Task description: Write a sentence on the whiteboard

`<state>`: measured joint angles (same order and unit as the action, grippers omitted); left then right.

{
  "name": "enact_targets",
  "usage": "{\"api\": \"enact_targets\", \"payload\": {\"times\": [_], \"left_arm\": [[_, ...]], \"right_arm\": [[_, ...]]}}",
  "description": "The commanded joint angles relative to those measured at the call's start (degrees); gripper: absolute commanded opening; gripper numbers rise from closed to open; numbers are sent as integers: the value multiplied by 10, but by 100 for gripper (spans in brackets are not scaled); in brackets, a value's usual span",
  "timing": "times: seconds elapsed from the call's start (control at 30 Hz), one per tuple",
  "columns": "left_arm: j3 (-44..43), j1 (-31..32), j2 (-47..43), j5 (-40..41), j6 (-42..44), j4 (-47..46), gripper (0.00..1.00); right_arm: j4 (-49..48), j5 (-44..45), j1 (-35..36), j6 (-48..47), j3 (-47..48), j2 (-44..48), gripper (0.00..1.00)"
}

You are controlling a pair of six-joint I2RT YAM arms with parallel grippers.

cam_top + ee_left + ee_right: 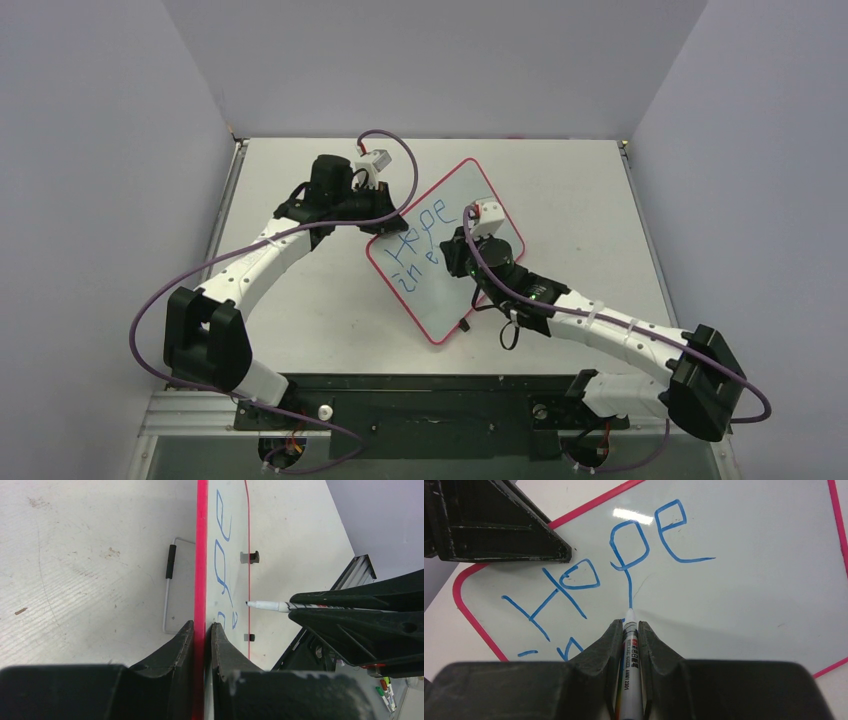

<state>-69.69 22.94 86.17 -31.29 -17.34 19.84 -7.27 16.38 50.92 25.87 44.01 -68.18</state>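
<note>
Whiteboard (437, 300) sat near the middle of the table (300, 330), turned diamond-wise with one rounded corner towards the far edge and another towards the arms' bases; whether it lay flat or was tipped up could not be judged from the overhead view. The sentence (418, 245) was only partly there in blue marker; the first line read "Hope" (624, 565), and below it a second line began with "in" and a further letter that looked like an "e". The left gripper (202, 627) was clenched on the board's red-pink rim at its left edge, one finger on each face; its wrist view looked straight along that rim. On the writing side two small black clips (250, 557) sat on the opposite edge; on the other side a thin wire loop with a black sleeve (170, 562) showed against the scuffed tabletop. The right gripper (629, 625) was clamped around a white marker (628, 670), the barrel running up between the fingers and the tip poking out just past them; the tip stood at the foot of the stem of the "p", though real contact with the surface could not be made out. A few coloured markers (386, 692) lay off beyond the right arm, too small to describe.
</note>
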Motion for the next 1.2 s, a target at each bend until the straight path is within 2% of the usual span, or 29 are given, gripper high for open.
{"api": "enact_targets", "payload": {"times": [0.0,0.4,0.93,1.17], "left_arm": [[-14,2,-7,66,52,9,0],[-15,2,-8,69,54,12,0],[-16,2,-7,69,54,11,0],[-16,2,-7,68,54,11,0]], "right_arm": [[-35,-16,-5,8,-7,-14,0],[-42,-15,-5,7,-19,-36,0],[-27,2,-5,28,-80,4,0],[-26,8,-5,24,-70,5,0]]}}
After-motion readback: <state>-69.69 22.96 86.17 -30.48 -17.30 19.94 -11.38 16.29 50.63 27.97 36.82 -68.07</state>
